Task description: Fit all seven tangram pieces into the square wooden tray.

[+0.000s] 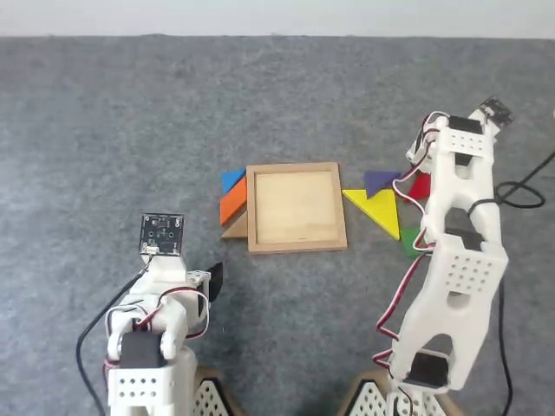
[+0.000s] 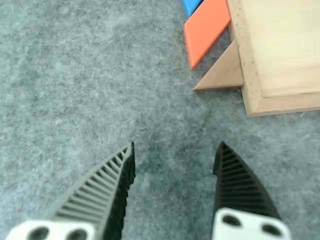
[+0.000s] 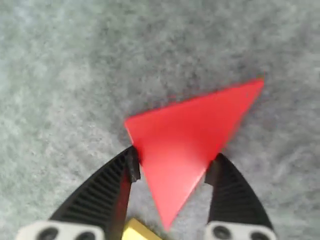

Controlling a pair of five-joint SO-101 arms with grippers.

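High view: red triangle (image 1: 421, 185) mostly hidden behind the right arm (image 1: 460, 217), one small patch showing. Green piece (image 1: 409, 240) likewise covered by the arm, so its shape can't be told. Left wrist view: blue piece (image 2: 192, 6) cut off by the picture's edge, just a corner left. Wooden tray (image 2: 280, 55) cut off on two sides. Right wrist view: yellow piece (image 3: 140, 231) cut off at the edge, too little to tell its shape
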